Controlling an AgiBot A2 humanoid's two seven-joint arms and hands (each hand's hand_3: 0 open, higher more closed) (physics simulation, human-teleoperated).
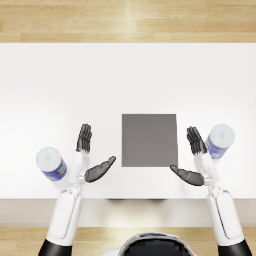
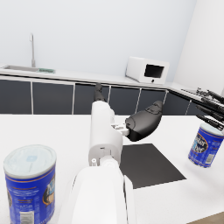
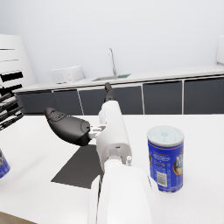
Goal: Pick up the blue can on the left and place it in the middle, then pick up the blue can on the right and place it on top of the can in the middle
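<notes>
Both hands spread and empty, the left hand (image 1: 90,159) waits just right of the left blue can (image 1: 51,163) and the right hand (image 1: 195,160) beside the right blue can (image 1: 219,140), flanking the dark mat (image 1: 149,140) marking the middle where they will be stacked.

My head camera looks steeply down on the white counter (image 1: 65,80), both arms rising from the bottom edge. Each wrist camera sits low on its forearm, looking along it across the counter toward the kitchen cabinets (image 2: 52,98). All three views share the dark mat (image 1: 149,140); each wrist view keeps its nearer blue can (image 2: 30,183) close by.
</notes>
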